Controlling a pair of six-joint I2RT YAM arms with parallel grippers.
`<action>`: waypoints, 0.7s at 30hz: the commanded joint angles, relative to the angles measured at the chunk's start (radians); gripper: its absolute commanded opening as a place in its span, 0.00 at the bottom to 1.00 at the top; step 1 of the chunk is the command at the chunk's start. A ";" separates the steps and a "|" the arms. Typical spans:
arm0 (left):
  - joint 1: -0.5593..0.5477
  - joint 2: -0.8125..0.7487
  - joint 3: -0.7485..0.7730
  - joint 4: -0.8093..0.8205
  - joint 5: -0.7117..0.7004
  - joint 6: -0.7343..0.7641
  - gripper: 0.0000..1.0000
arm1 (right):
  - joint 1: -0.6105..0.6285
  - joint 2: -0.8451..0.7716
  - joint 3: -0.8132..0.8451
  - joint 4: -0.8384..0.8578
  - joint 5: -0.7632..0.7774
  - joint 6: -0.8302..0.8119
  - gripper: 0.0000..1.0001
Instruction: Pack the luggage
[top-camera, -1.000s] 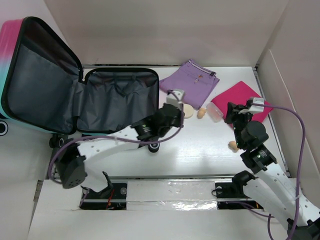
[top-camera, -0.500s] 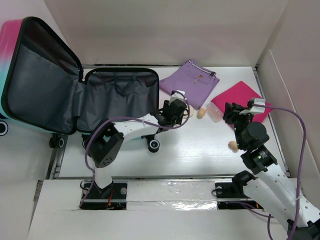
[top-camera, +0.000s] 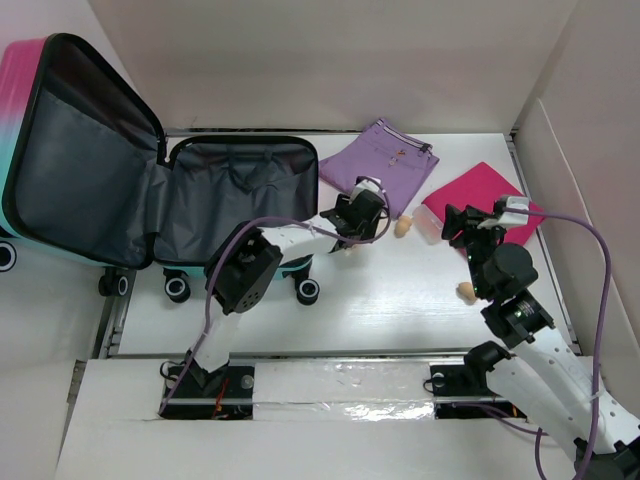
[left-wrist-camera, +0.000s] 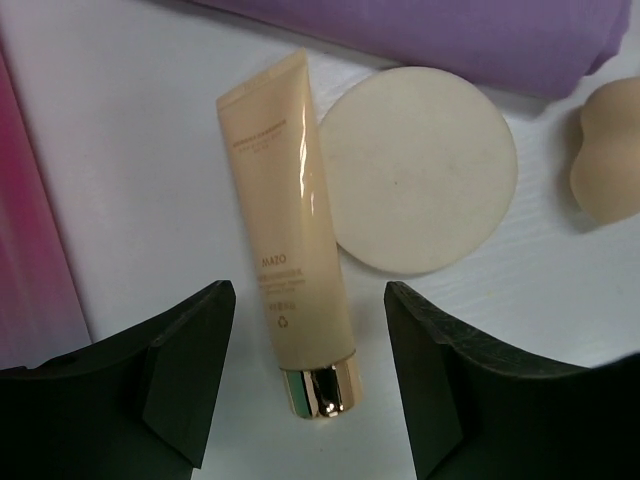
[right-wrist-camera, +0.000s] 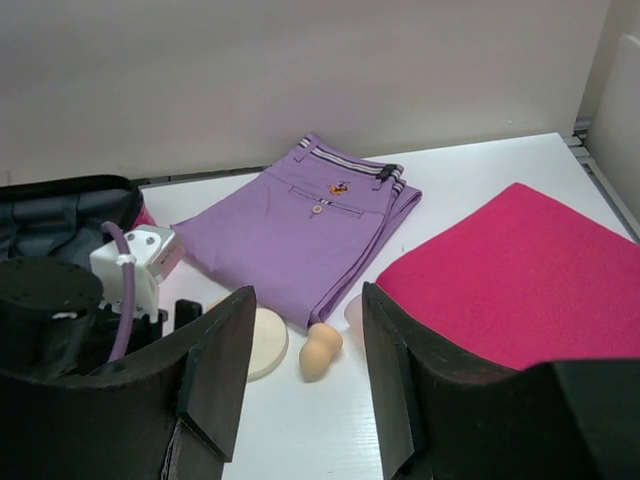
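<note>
Hovering spread wide over a cream tube (left-wrist-camera: 300, 240), left hand (left-wrist-camera: 308, 300) sits just right of open luggage (top-camera: 235, 200).

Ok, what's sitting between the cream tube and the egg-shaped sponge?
A flat round cosmetic puff, beside the tube and short of the sponge; the left wrist view shows it.

Setting is reading as a robotics lab test cell, not a home. Plain beige panels (top-camera: 330, 60) are boxing in a white table (top-camera: 400, 310) at top and both sides of the frame. Left arm (top-camera: 245, 280) and right arm (top-camera: 515, 315) are sitting bolted to a foil-taped rail (top-camera: 340, 385) along the bottom edge, with purple cables (top-camera: 603, 290) looping exposed at lower right.
</note>
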 joint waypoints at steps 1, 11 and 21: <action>0.020 0.043 0.055 -0.032 -0.037 0.035 0.58 | -0.008 -0.008 0.000 0.047 -0.004 -0.013 0.53; 0.031 0.065 0.050 -0.023 -0.005 0.050 0.07 | -0.008 -0.004 0.000 0.052 -0.008 -0.014 0.53; 0.095 -0.454 -0.226 0.216 -0.025 -0.038 0.07 | -0.008 0.007 0.000 0.056 -0.018 -0.014 0.53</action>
